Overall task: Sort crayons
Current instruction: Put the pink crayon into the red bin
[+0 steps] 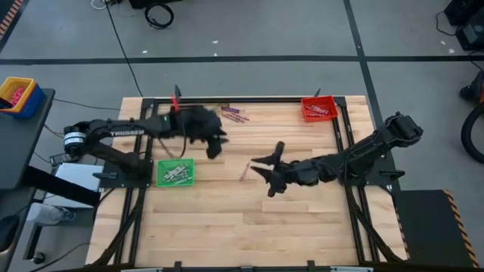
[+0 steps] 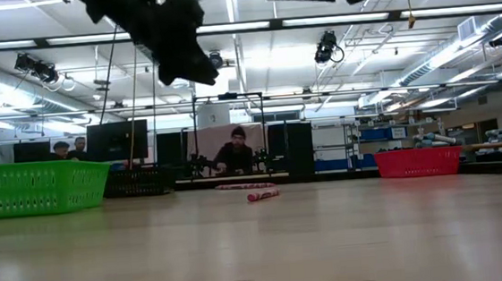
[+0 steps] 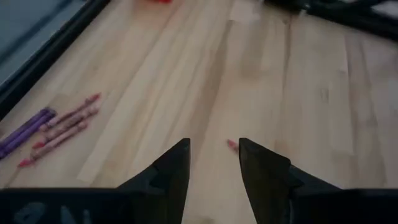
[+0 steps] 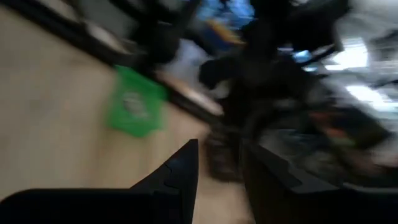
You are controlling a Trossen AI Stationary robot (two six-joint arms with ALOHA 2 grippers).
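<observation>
Green bin (image 1: 175, 173) holding pale crayons (image 1: 173, 174), red bin (image 1: 318, 108) (reddish crayons (image 1: 321, 110)), left pincer (image 3: 213, 160) apart, right pincer (image 4: 219, 163) apart.

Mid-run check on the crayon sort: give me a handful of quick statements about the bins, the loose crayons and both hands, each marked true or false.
1. The green bin holds pale crayons. True.
2. The red bin sits near the left arm's base. False: it is at the far right corner of the table.
3. The left hand is clamped on a crayon. False: its fingers stand apart with nothing between them.
4. Purple and pinkish-red crayons lie loose on the table near the far edge. True.
5. The right hand hovers over the red bin. False: it is mid-table, near a lone crayon.
</observation>
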